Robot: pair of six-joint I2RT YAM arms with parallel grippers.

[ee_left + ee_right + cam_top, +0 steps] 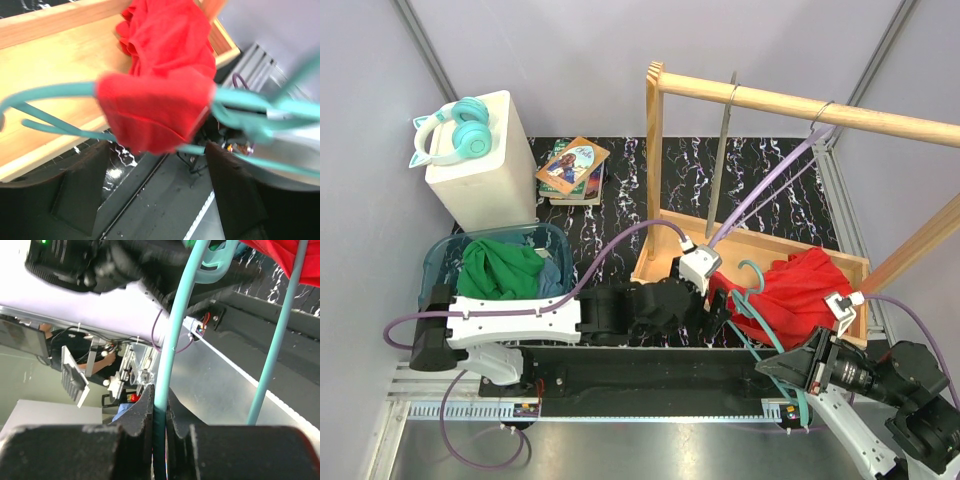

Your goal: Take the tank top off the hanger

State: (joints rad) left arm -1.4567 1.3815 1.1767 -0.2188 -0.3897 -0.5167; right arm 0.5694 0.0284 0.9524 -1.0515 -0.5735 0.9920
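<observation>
The red tank top (792, 288) lies bunched on a teal hanger (750, 305) over the front right of the wooden tray. My left gripper (717, 318) is open just left of the cloth. In the left wrist view its dark fingers (75, 192) stand wide apart below a red strap (155, 110) wrapped over the hanger's arm (50, 92), gripper (155, 195) empty. My right gripper (790, 368) is shut on the hanger's shoulder arm. In the right wrist view the teal bar (175, 340) is pinched in the gripper (161, 412), with red cloth (290, 255) at the top right.
A wooden clothes rack (760, 100) with a tray base (665, 255) stands at the back right, a grey hanger (722, 150) on its rail. A blue basket (435, 262) with green clothes sits at left, behind it a white box (485, 175) with teal headphones (455, 130), and books (572, 168).
</observation>
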